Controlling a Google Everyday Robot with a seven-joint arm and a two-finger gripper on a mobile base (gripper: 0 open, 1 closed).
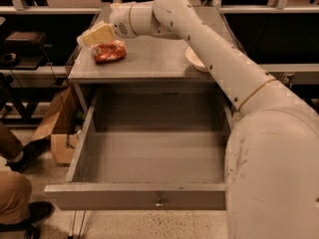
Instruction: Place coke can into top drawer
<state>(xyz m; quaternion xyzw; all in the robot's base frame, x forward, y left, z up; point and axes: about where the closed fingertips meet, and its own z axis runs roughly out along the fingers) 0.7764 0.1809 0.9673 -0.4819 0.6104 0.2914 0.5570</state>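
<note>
The coke can [108, 51], red-orange and dented, lies on its side on the grey cabinet top [149, 63] at the left. My gripper [94, 35] is above the can, not touching it. My arm reaches in from the right across the top. The top drawer [84, 138] below is pulled wide open and has nothing in it. Its front panel faces me with a small metal knob [159, 201] at the centre.
A cream round bowl [193, 59] sits on the cabinet top at the right, partly hidden behind my arm. A cardboard box [56, 131] stands on the floor left of the drawer. A person's leg and shoes [17, 193] are at the lower left.
</note>
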